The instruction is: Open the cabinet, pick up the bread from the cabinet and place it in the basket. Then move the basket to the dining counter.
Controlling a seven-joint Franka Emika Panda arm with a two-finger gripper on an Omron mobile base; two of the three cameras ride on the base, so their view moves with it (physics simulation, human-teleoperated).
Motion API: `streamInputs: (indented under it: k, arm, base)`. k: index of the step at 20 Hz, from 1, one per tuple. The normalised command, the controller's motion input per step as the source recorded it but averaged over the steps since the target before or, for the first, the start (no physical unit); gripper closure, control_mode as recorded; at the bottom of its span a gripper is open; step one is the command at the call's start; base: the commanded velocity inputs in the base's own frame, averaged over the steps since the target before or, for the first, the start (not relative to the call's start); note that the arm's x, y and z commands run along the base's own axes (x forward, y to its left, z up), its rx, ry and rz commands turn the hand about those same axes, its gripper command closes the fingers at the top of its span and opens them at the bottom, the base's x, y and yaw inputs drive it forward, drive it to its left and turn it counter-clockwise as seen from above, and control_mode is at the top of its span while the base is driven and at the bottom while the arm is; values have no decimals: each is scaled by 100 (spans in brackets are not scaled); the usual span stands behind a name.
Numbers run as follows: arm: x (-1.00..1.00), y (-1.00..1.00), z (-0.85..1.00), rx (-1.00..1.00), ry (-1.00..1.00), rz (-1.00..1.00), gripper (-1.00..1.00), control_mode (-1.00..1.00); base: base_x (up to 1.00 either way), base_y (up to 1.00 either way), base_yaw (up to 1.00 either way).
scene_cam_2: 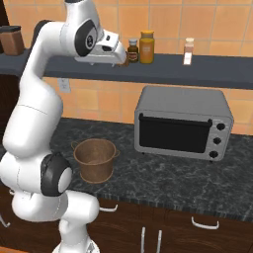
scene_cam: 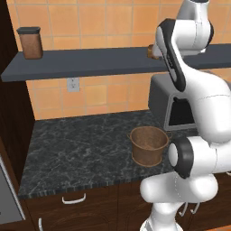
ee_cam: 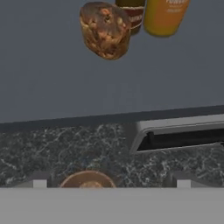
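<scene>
Two bottles (ee_cam: 153, 15) stand just behind bread (ee_cam: 105, 29) on shelf (scene_cam: 90, 62); gripper (ee_cam: 111, 183) wide open, empty; basket (scene_cam: 148, 145) beside toaster oven (scene_cam_2: 183, 123).

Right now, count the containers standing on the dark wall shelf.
4: a brown dark-lidded canister at the left end, a small dark jar beside a tall orange jar mid-shelf, a small white-capped shaker further right. The arm may hide more.

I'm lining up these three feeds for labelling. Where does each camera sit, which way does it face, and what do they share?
Left base view: behind the arm's left, facing the tiled wall; the arm stands at right, beside the basket.
Right base view: behind its right; the arm is at left, the toaster oven at right.
Hand view: on the hand, above the shelf, looking at the bread.
All three share the basket and the black countertop.
</scene>
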Motion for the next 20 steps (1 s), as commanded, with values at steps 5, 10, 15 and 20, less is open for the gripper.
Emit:
streamInputs:
  k: [5, 10, 15, 20]
  arm:
    - [44, -17, 0, 1, -12, 0, -100, -100]
    - [38, 0, -1, 6, -18, 2, -100, -100]
    - [58, 0, 0, 2, -4, 0, -100, -100]
    - [50, 0, 0, 0, 0, 1, -100, -100]
  base:
    - [0, 0, 0]
    - [0, 0, 0]
    - [0, 0, 0]
    - [0, 0, 0]
